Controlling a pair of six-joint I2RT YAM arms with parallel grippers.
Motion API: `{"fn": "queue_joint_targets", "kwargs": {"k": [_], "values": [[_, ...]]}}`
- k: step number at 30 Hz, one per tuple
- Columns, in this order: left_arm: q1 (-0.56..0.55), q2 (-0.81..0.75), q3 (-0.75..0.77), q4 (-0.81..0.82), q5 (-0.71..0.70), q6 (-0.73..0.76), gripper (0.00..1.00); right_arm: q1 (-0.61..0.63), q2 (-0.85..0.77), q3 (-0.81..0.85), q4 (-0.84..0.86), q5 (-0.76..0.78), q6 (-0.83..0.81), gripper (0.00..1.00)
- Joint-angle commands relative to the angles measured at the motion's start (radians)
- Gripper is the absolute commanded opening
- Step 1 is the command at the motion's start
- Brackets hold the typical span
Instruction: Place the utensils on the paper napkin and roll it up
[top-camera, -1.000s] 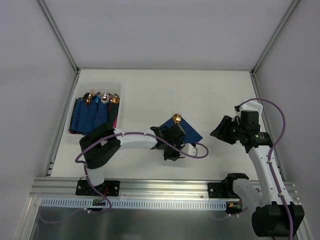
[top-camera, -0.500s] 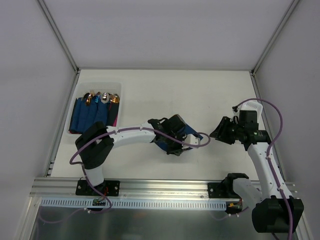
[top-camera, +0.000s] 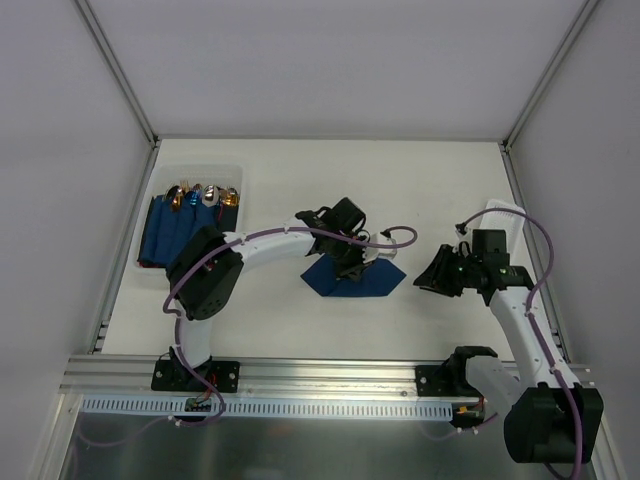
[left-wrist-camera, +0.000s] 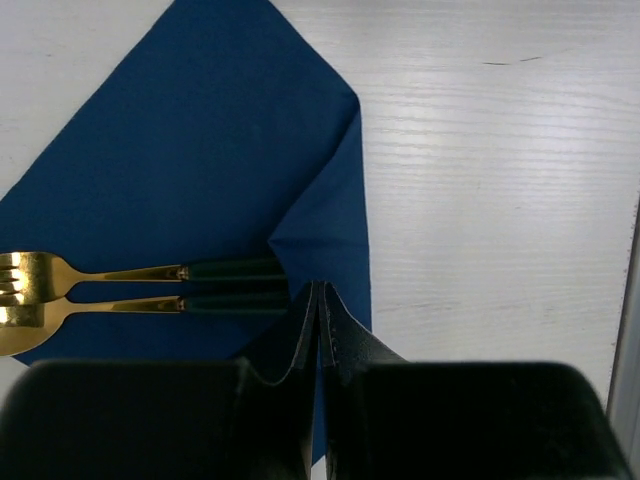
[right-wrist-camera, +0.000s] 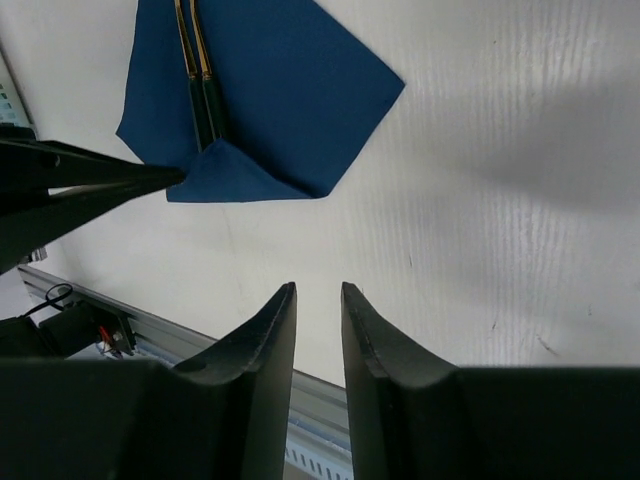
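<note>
The dark blue paper napkin (left-wrist-camera: 200, 150) lies on the white table, one corner folded over. Two utensils (left-wrist-camera: 110, 287) with gold heads and dark green handles lie side by side on it, their handle ends under the folded flap (left-wrist-camera: 335, 210). My left gripper (left-wrist-camera: 318, 292) is shut, pinching the edge of that flap. From above, the left gripper (top-camera: 353, 255) hangs over the napkin (top-camera: 350, 284). The right wrist view shows the napkin (right-wrist-camera: 290, 100), the utensils (right-wrist-camera: 197, 80) and the left fingertips (right-wrist-camera: 150, 180) at the fold. My right gripper (right-wrist-camera: 318, 288) (top-camera: 424, 278) stands to the napkin's right, jaws narrowly open, holding nothing.
A clear tray (top-camera: 238, 172) at the back left holds several dark blue rolls (top-camera: 185, 230) with metallic cutlery heads poking out. The aluminium rail (top-camera: 330, 375) runs along the near table edge. White walls enclose the table on three sides.
My left gripper has swung from the napkin's near side toward the far side, carrying a corner over the utensils. The right gripper has come nearer and lower, its jaws narrowing.
</note>
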Motion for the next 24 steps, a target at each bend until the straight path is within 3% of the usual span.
{"fn": "queue_joint_targets", "kwargs": {"k": [1, 9, 16, 24], "values": [[0.026, 0.023, 0.048, -0.021, 0.05, 0.034, 0.0, -0.002, 0.005, -0.03, 0.07, -0.088, 0.026, 0.27], [0.052, 0.061, 0.06, -0.023, 0.056, 0.045, 0.0, 0.066, 0.051, -0.113, 0.248, -0.166, 0.132, 0.14], [0.063, 0.084, 0.08, -0.021, 0.055, 0.049, 0.0, 0.167, 0.151, -0.162, 0.471, -0.18, 0.236, 0.08], [0.075, 0.092, 0.101, -0.021, 0.058, 0.054, 0.0, 0.238, 0.283, -0.176, 0.601, -0.177, 0.288, 0.03]]}}
